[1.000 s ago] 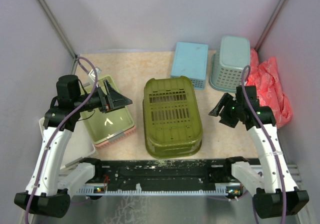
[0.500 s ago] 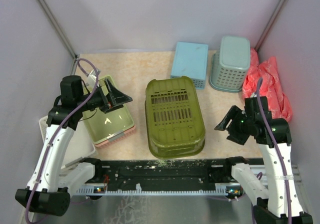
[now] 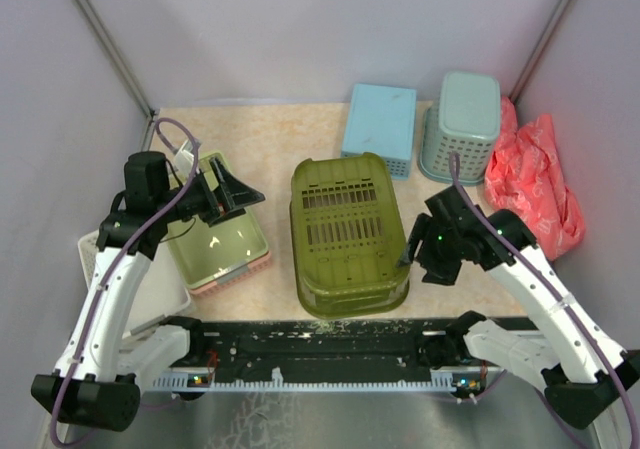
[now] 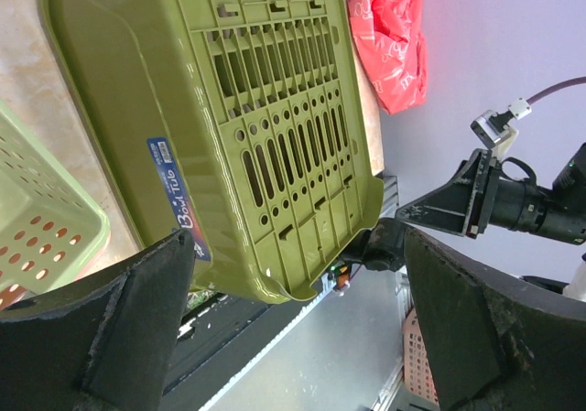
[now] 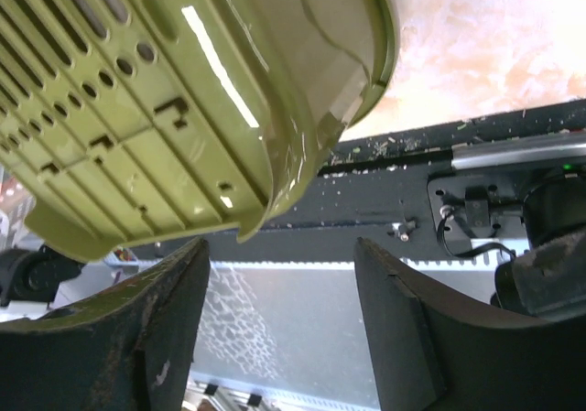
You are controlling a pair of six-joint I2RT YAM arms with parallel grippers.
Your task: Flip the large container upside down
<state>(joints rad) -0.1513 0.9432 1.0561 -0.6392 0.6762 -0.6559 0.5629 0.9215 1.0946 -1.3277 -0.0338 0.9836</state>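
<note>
The large container [image 3: 347, 234], a deep olive-green tub, rests in the middle of the table with its slotted bottom facing up. My left gripper [image 3: 240, 197] hovers open to its left, over a pale-green tray, apart from the tub. In the left wrist view the tub [image 4: 229, 109] fills the space ahead of the wide-open left gripper [image 4: 302, 338]. My right gripper [image 3: 412, 251] is low at the tub's near right corner. In the right wrist view that corner [image 5: 183, 91] hangs just above the right gripper [image 5: 284, 329], which is open with nothing between its fingers [image 5: 137, 338].
A shallow pale-green tray [image 3: 215, 239] lies left of the tub. A light-blue box [image 3: 380, 124] and a teal mesh basket [image 3: 460, 129] stand at the back. A red bag [image 3: 540, 174] lies at the right wall, and a black rail [image 3: 330, 344] runs along the near edge.
My right arm swung from the right side toward the near edge, then left to the tub's near right corner. The tub shifted slightly right. The left arm barely moved.
</note>
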